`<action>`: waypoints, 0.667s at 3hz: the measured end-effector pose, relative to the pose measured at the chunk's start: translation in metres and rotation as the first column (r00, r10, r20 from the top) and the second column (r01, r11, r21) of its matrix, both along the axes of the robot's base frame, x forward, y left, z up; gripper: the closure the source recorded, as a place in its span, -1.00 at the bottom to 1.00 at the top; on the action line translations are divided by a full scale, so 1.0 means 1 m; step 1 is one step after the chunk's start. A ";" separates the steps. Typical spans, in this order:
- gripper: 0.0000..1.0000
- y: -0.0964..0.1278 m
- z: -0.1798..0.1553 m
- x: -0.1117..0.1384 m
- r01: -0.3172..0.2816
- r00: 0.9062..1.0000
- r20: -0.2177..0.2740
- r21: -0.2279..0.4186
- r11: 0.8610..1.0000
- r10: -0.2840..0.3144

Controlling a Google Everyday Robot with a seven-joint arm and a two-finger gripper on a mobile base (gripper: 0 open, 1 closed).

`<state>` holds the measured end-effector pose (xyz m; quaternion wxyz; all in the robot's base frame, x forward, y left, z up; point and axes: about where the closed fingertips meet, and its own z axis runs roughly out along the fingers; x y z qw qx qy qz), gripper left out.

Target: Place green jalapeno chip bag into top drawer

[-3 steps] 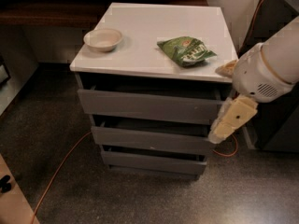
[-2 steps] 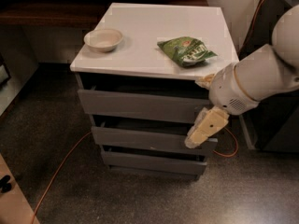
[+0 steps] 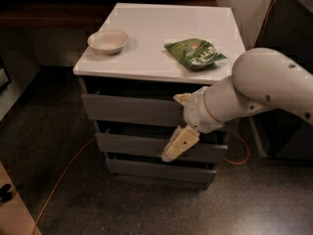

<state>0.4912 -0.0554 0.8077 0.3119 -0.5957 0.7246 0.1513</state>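
Little is done; the green jalapeno chip bag (image 3: 195, 54) lies on the white top (image 3: 151, 26), at 1 o'clock from the gripper (image 3: 174, 126); its jaws are apart and empty, before the top drawer (image 3: 129, 109), which looks closed; opening, grasping and placing remain.

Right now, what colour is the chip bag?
The chip bag is green with white lettering, camera view; the gripper hangs before the drawers.

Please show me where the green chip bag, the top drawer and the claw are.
green chip bag (image 3: 194, 54), camera view, middle of the bag.
top drawer (image 3: 129, 109), camera view, its front plank.
claw (image 3: 172, 126), camera view, between its fingertips, before the drawer fronts.
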 end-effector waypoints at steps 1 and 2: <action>-1.00 0.022 -0.024 0.007 -0.033 0.999 0.014 0.001 0.999 0.033; -1.00 0.038 -0.045 0.015 -0.052 0.998 0.028 -0.008 0.999 0.052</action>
